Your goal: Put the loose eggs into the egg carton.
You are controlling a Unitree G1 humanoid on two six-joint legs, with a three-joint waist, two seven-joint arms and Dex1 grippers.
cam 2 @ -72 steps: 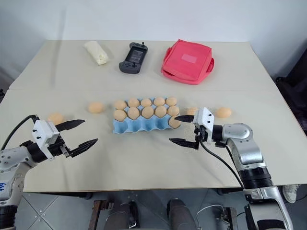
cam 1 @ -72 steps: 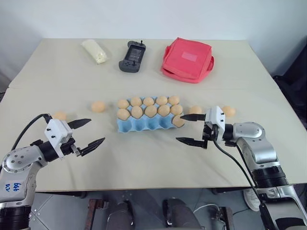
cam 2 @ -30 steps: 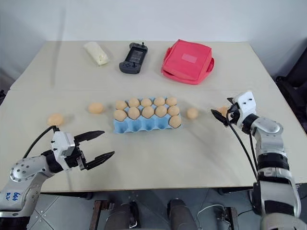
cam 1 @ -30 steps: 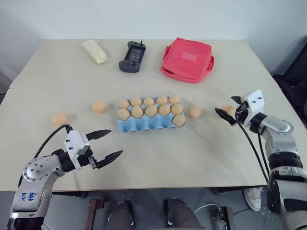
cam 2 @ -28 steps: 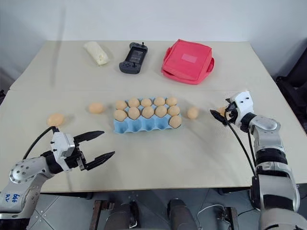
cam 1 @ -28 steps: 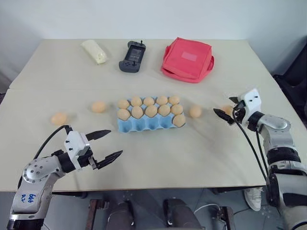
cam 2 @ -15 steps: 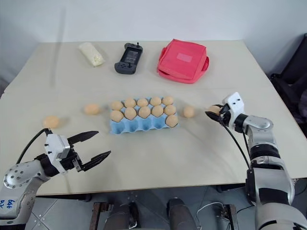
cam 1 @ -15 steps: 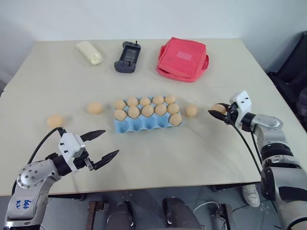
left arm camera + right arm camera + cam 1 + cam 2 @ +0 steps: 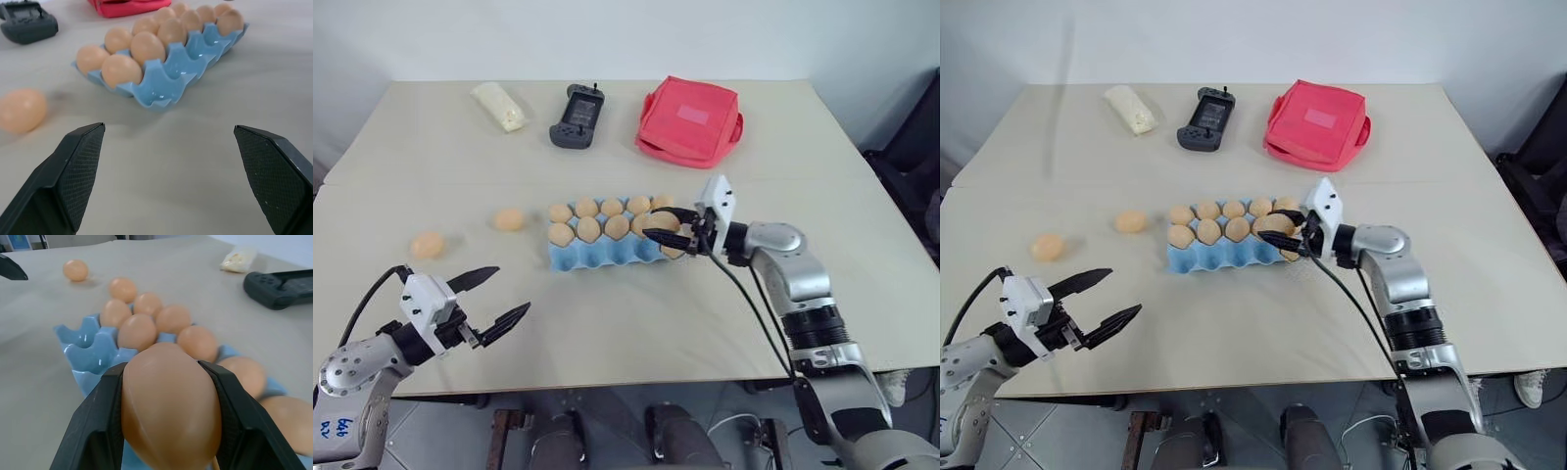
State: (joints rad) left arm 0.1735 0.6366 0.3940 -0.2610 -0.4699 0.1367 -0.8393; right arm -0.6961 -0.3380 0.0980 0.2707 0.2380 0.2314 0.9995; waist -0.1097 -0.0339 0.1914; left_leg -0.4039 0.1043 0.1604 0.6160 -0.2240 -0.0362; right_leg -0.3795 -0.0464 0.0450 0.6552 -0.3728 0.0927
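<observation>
Tan egg (image 9: 168,401), smooth and likely brittle, clamped across its middle by the right gripper (image 9: 677,227), over the egg carton (image 9: 607,252). Left gripper (image 9: 489,299) gapes, well short of it.

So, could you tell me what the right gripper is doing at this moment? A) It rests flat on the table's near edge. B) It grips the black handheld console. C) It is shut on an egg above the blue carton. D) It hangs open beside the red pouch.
C: the right gripper is shut on an egg, held over the right end of the egg carton.
</observation>
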